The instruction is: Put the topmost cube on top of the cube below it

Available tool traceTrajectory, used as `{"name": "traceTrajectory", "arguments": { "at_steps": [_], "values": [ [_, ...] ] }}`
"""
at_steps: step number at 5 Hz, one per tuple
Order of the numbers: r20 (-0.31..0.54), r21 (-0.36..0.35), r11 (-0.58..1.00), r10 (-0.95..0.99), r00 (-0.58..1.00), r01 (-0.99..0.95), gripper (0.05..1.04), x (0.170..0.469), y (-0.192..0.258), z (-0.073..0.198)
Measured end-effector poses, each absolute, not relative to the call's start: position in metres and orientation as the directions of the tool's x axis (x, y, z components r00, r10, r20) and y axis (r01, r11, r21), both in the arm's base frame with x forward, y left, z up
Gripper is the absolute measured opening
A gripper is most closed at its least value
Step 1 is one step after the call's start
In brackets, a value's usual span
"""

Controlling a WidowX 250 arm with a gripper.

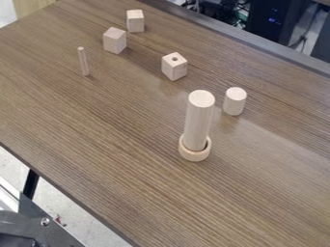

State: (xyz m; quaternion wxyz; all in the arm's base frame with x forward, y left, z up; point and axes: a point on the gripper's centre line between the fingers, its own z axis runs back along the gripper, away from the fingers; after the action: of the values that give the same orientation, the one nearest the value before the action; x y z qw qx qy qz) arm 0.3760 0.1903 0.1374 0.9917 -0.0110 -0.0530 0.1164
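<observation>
The topmost cube (135, 21), of pale wood, stands on the brown table near the back edge. Just below and left of it in the view is a second pale cube (115, 40), apart from the first with a narrow strip of table between them. A third wooden block (174, 66) with a round hole in its top stands farther right and lower. All three rest directly on the table.
A thin upright dowel (84, 61) stands left of the holed block. Toward the right are a short cylinder (234, 101) and a tall cylinder (199, 120) standing in a wooden ring (195, 153). The table (116, 144) has its front edge at lower left.
</observation>
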Motion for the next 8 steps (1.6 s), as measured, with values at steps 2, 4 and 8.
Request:
{"name": "traceTrajectory", "arguments": {
  "at_steps": [2,4,8],
  "values": [
    [0.049,-0.072,0.949,0.311,0.949,-0.307,1.000,0.386,0.185,0.110],
    [0.050,-0.112,0.889,0.451,0.891,-0.444,1.000,0.417,0.192,0.094],
    [0.018,-0.065,0.850,0.525,0.851,-0.523,1.000,0.433,0.197,0.079]
  ]
}}
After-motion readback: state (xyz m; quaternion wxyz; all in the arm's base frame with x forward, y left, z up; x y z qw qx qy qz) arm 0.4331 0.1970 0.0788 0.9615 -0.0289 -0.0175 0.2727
